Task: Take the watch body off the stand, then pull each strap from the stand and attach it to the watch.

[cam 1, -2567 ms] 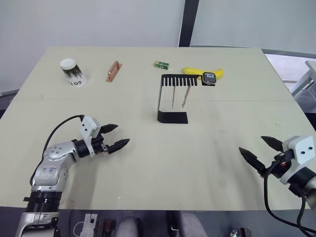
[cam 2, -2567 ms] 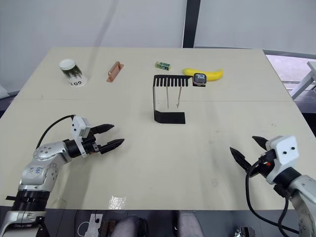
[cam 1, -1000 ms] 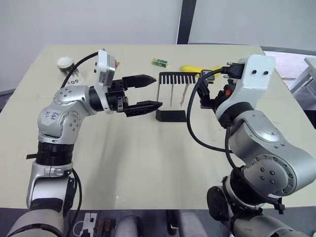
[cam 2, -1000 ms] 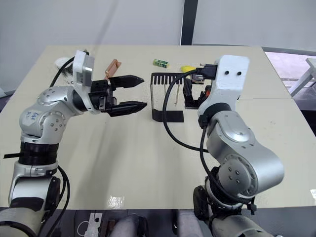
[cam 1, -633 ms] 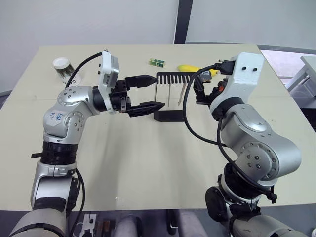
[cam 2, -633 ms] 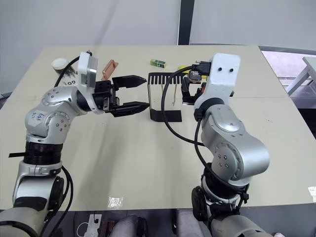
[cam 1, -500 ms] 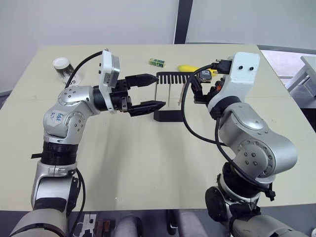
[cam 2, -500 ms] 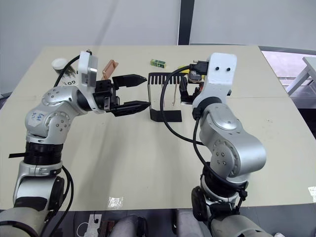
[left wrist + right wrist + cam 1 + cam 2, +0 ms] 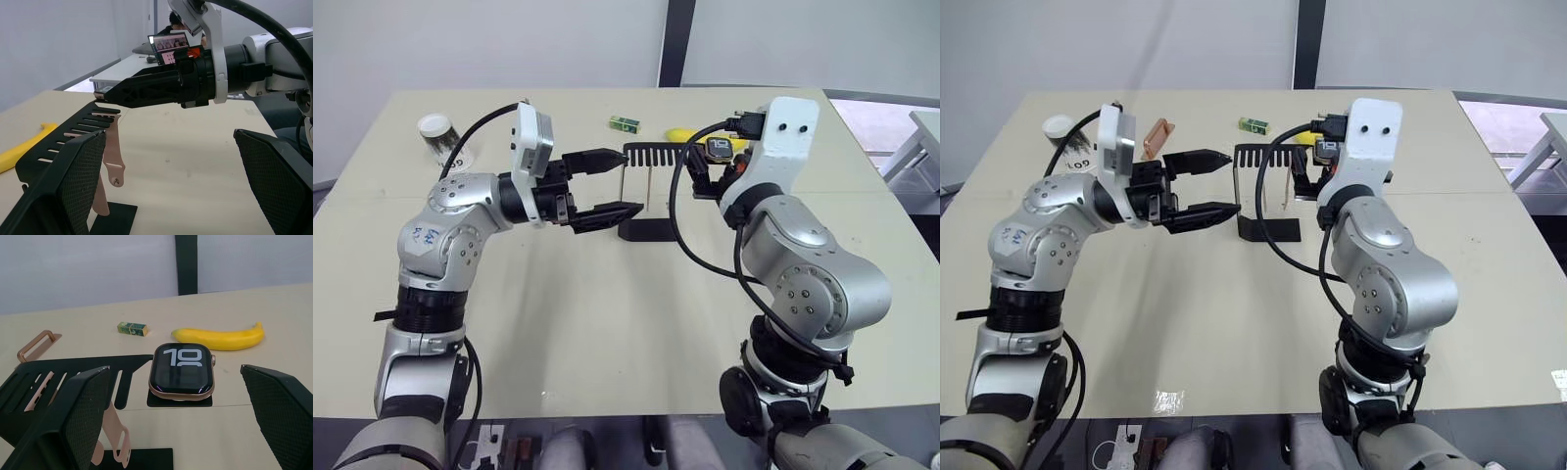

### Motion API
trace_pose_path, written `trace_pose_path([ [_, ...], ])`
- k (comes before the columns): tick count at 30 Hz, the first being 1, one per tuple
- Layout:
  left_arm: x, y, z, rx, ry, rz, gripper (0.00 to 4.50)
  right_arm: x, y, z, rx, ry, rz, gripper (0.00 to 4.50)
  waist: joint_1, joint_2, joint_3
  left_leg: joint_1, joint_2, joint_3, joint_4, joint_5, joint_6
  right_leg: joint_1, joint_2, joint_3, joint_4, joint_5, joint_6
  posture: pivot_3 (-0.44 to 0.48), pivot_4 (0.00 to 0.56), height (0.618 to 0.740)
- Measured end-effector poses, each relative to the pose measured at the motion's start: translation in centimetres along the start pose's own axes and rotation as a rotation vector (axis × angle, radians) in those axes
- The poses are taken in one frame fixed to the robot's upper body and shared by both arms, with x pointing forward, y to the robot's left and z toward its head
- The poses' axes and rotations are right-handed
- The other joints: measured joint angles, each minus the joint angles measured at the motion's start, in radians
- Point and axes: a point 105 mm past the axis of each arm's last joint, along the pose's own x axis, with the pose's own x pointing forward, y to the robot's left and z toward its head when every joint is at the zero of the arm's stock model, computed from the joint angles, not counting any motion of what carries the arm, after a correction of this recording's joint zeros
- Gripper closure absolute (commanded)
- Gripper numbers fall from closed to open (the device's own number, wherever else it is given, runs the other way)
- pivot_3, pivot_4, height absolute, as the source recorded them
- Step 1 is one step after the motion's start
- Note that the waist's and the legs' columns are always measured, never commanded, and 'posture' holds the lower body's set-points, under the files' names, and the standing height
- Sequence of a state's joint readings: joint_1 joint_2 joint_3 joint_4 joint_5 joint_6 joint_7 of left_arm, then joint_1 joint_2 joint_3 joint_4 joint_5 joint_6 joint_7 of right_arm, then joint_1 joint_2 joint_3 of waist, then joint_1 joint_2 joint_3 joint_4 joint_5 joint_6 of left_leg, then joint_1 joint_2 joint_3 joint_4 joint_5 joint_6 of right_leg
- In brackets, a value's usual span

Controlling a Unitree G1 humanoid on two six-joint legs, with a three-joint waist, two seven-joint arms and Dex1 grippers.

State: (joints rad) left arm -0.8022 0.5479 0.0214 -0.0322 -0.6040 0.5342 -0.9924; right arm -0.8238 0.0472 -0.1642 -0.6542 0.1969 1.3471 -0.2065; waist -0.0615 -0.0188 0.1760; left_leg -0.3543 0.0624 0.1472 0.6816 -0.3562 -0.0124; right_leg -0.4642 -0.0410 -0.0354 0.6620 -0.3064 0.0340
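Note:
The black stand point(image 9: 644, 231) rises mid-table, its comb-slotted top plate point(image 9: 73, 369) level. On the plate's right end rests the watch body point(image 9: 181, 371), its screen lit with "10" and its rim copper-toned. Two pinkish-tan straps point(image 9: 115, 430) hang from the slots, seen also as straps point(image 9: 111, 161) in the left wrist view. My left gripper point(image 9: 625, 181) is open just left of the stand, one finger near the comb and one near the foot. The right gripper point(image 9: 176, 416) is open, close in front of the plate's right end and facing the watch body, fingers apart from it.
A banana point(image 9: 683, 135) lies just beyond the stand. A small green block point(image 9: 626, 123) sits behind it to the left. A copper-brown block point(image 9: 1156, 137) and a white cup point(image 9: 438, 132) stand at the far left. The table's point(image 9: 607, 323) near half is bare.
Both arms came up from the near table edge to the stand. In the last half second the right gripper edged closer to the watch body; the left gripper hardly moved.

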Motion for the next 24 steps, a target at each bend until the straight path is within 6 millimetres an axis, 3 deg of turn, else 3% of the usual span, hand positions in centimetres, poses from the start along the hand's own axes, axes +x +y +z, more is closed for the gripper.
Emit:
trace_pose_path([
  [24,-0.2,-0.3,-0.2,0.001,0.001,0.016,0.02,1.5,0.1,0.1,0.011,-0.003,0.002,0.00,0.000,0.000,0.000,0.000,0.000,0.000,0.000,0.000,0.000,0.000,0.000,0.000,0.000,0.000,0.000,0.000,0.150,0.740],
])
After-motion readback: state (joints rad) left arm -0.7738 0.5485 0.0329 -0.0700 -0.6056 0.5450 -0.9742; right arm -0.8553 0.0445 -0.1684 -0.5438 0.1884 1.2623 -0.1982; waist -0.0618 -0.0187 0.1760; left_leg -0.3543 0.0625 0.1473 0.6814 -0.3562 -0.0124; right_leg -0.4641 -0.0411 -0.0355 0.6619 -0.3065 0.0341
